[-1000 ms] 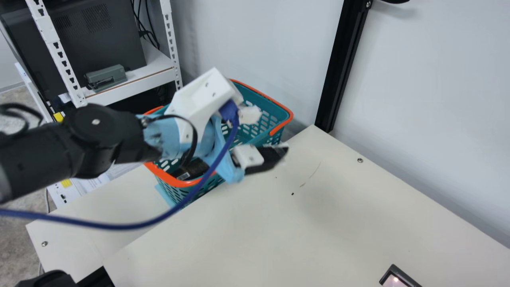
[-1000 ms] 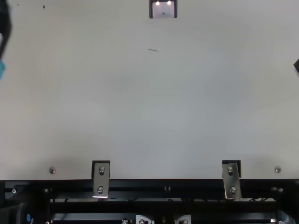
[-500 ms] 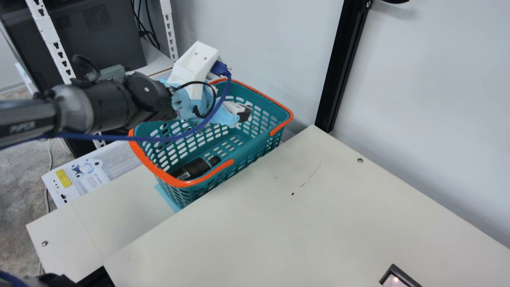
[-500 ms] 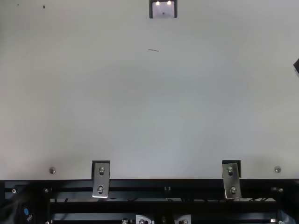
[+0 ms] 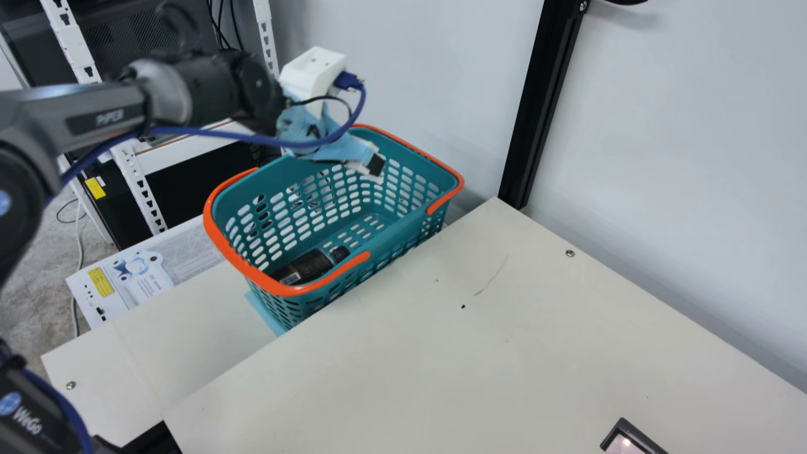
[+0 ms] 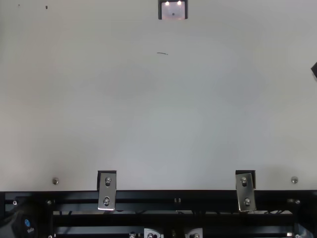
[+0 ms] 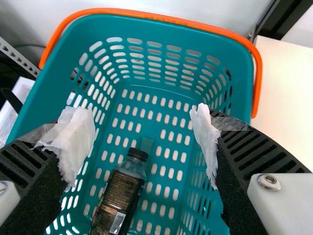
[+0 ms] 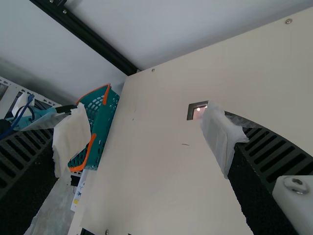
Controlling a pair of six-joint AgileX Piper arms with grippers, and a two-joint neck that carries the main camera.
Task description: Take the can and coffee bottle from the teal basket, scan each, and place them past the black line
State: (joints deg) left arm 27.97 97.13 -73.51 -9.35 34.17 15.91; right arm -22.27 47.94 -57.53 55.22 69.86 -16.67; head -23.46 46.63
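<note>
Left end effector (image 5: 373, 168) swung past the desk's (image 5: 504, 366) left edge, over the basket (image 5: 234, 250), spread; bottle (image 5: 307, 267) lay inside; right end effector (image 8: 147, 138) also spread.

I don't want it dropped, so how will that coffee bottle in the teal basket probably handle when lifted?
The coffee bottle lies on its side and looks round, so it may roll if nudged. Its clear shoulder looks smooth and could be slippery. The even outline suggests it should keep its shape.
</note>
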